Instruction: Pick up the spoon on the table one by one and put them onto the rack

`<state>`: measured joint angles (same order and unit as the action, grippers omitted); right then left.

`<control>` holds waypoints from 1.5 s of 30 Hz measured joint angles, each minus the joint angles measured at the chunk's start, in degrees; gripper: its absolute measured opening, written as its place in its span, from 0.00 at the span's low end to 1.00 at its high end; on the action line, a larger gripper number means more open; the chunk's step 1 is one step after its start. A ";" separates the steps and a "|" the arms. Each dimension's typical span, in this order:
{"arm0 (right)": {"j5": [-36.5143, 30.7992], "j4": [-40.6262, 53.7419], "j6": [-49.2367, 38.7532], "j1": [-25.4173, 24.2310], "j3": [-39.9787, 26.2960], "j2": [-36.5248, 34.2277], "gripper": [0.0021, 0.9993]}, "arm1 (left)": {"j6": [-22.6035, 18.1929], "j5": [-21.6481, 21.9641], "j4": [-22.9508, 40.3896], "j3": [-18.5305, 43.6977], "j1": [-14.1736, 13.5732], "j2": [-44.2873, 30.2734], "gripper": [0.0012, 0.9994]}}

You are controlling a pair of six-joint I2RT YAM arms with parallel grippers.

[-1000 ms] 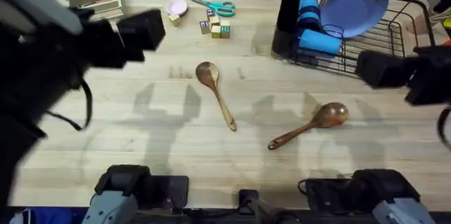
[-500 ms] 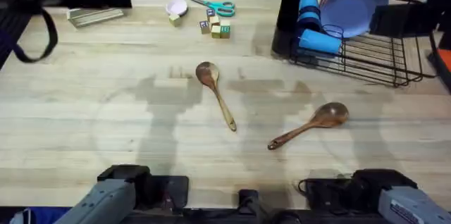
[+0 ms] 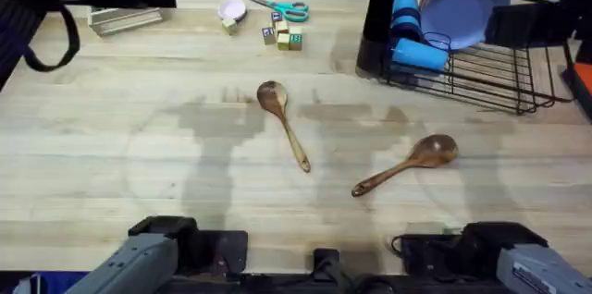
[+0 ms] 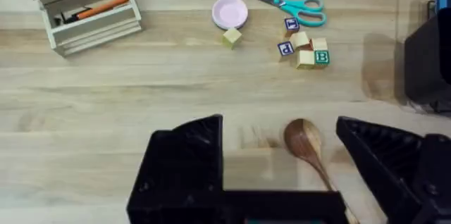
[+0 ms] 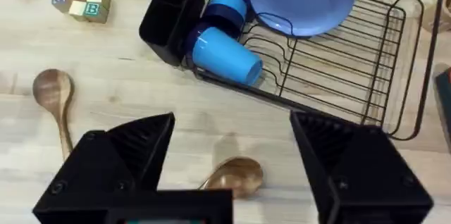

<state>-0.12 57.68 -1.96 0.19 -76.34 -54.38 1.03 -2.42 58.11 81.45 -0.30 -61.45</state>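
While both grippers (image 4: 278,175) (image 5: 232,175) hang wide open and empty, two wooden spoons (image 3: 282,123) (image 3: 407,165) lie mid-table, the rack (image 3: 481,63) far right; light, stiff, smooth, each looks best pinched across its slim handle.

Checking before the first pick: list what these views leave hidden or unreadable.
- Left spoon: in the left wrist view, its handle runs behind the left gripper.
- Right spoon: in the right wrist view, its handle is hidden by the right gripper.
- Rack: in the overhead view, the right gripper hides part of its far side.
- Utensil holder: interior too dark to see.
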 joint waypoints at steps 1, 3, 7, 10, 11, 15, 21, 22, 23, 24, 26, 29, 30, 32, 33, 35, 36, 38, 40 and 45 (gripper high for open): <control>-0.01 0.01 0.00 0.00 0.00 0.00 1.00 | -0.02 0.01 0.05 0.00 0.00 0.00 0.99; -0.02 0.01 0.00 0.00 0.00 0.02 1.00 | -0.02 0.00 1.36 0.02 0.00 0.02 0.99; -0.01 0.01 0.00 0.00 0.00 0.01 1.00 | 0.04 -0.48 1.88 0.02 0.00 0.00 0.99; -0.01 0.01 0.00 0.00 0.00 0.01 1.00 | 1.30 -2.23 2.21 0.02 0.00 0.00 0.99; 0.00 0.01 0.00 0.00 0.00 0.00 1.00 | 2.22 -2.99 2.26 0.02 0.00 0.00 0.99; -0.02 0.01 0.00 0.00 0.00 0.00 1.00 | 7.45 -5.76 3.06 0.02 -0.24 0.00 1.00; -0.02 0.01 0.00 0.00 0.00 -0.01 1.00 | 13.47 -6.82 3.69 0.02 -3.84 0.00 1.00; -0.02 0.01 0.00 0.00 0.00 -0.01 1.00 | 14.72 -6.78 3.69 0.02 -4.97 0.00 1.00; -0.02 0.01 0.00 0.00 0.00 0.02 1.00 | 16.00 -6.51 3.73 0.02 -6.00 -0.01 1.00; -0.02 0.01 0.00 0.00 0.00 0.01 1.00 | 17.46 -6.06 3.86 0.02 -7.14 0.00 1.00; -0.02 0.01 0.00 0.00 0.00 0.02 1.00 | 20.66 -4.59 4.16 0.02 -9.37 0.00 1.00; -0.01 0.01 0.00 0.00 0.00 0.00 1.00 | 25.21 -2.14 4.64 0.02 -12.36 0.00 1.00; -0.02 0.01 0.00 0.00 0.00 -0.01 1.00 | 26.63 -1.39 4.75 0.02 -13.25 0.00 1.00; 0.00 0.01 0.00 0.00 0.00 0.01 1.00 | 31.66 1.39 4.91 0.02 -16.38 0.00 1.00; -0.02 0.01 0.00 0.00 0.00 0.00 1.00 | 32.98 2.20 5.29 0.02 -17.13 -0.01 1.00; 0.00 0.01 0.00 0.00 0.00 0.00 1.00 | 35.75 3.64 6.08 0.02 -18.38 -0.04 1.00; -0.02 0.01 0.00 0.00 0.00 0.01 1.00 | 37.08 4.32 6.49 0.02 -18.96 -0.07 1.00; -0.02 0.01 0.00 0.00 0.00 0.02 1.00 | 39.49 5.56 7.22 0.04 -20.15 -0.41 1.00; -0.01 0.01 0.00 0.00 0.00 0.02 1.00 | 41.25 6.61 7.41 0.04 -21.44 -1.17 1.00; -0.02 0.01 0.00 0.00 0.00 -0.01 1.00 | 43.76 8.26 7.49 0.04 -25.77 -5.33 1.00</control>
<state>-0.14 57.69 -1.96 0.19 -76.34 -54.39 44.79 5.84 65.60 81.49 -26.07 -66.78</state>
